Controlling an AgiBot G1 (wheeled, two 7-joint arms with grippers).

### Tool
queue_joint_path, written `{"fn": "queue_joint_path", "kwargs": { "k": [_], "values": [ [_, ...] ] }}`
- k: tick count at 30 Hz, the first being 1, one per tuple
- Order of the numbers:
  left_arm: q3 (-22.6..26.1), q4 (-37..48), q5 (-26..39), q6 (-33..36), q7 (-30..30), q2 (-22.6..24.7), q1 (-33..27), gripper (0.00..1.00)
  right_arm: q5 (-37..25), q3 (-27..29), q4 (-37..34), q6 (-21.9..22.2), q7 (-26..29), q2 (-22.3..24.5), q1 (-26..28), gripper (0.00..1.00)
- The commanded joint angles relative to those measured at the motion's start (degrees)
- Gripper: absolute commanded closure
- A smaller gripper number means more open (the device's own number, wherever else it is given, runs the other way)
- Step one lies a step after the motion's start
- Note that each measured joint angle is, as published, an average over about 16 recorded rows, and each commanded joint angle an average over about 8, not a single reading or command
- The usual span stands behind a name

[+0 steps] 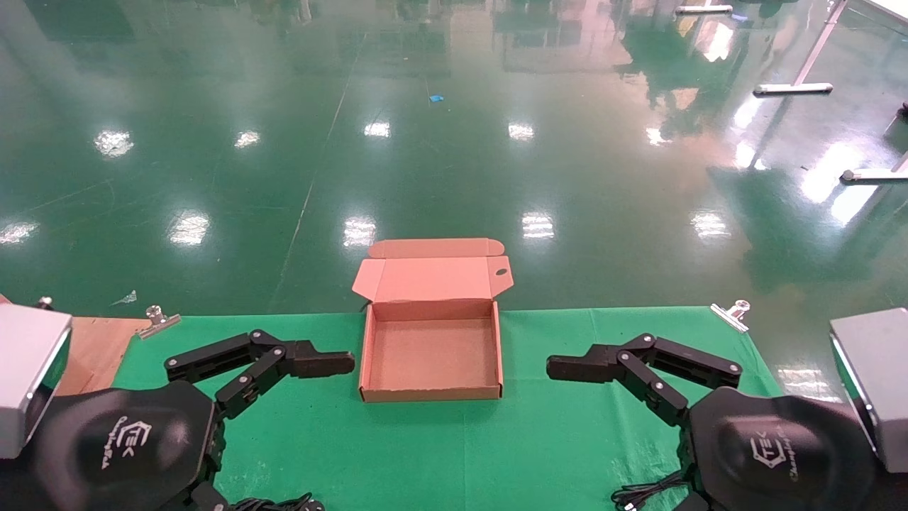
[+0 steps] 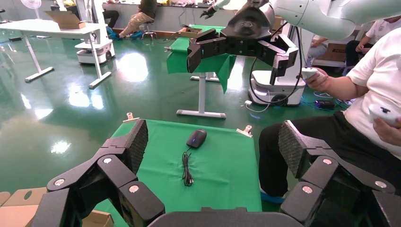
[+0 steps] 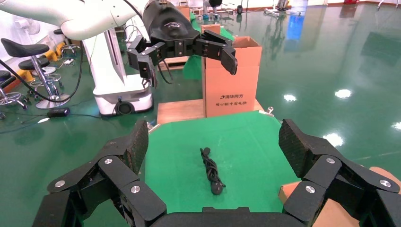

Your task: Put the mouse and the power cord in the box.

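Observation:
The brown cardboard box point(image 1: 430, 392) lies open at the middle of the green cloth, lid flap folded back, nothing inside. My left gripper point(image 1: 333, 363) hovers left of it and my right gripper point(image 1: 567, 367) right of it, both open and holding nothing. In the left wrist view, between the spread fingers of my left gripper point(image 2: 213, 140), the black mouse point(image 2: 196, 138) rests on the cloth with its thin cable point(image 2: 187, 169) trailing. Through my right gripper point(image 3: 213, 138) I see the bundled power cord point(image 3: 211, 170) on the cloth. From the head, only cable ends point(image 1: 642, 493) show under the arms.
Metal clips point(image 1: 157, 319) point(image 1: 734, 312) pin the cloth's far corners. A wooden board point(image 1: 92, 348) lies past the cloth's left edge, with a tall cardboard carton point(image 3: 231, 80) on it. A seated person point(image 2: 359, 109) is close beyond the table's right end.

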Motion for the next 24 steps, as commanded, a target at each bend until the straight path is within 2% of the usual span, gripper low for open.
{"fn": "queue_joint_path", "kwargs": {
  "k": [1, 6, 15, 24],
  "values": [
    [-0.2, 0.0, -0.4, 0.0, 0.1, 0.0, 0.2, 0.0, 0.6, 0.2, -0.1, 0.0, 0.1, 0.0, -0.3, 0.0],
    [2.7, 0.3, 5.6, 0.2, -0.9, 0.3, -1.9, 0.0, -7.6, -3.0, 1.3, -0.8, -1.6, -0.9, 2.9, 0.0],
    [9.6, 5.5, 20.1, 3.0, -1.3, 2.0, -8.9, 0.0, -32.0, -13.0, 1.0, -2.6, -4.8, -5.0, 13.9, 0.0],
    [20.2, 14.6, 40.0, 4.3, 3.7, 7.2, -18.6, 0.0, -55.0, -22.8, -4.6, -1.5, -8.8, -11.6, 21.6, 0.0]
  ]
}}
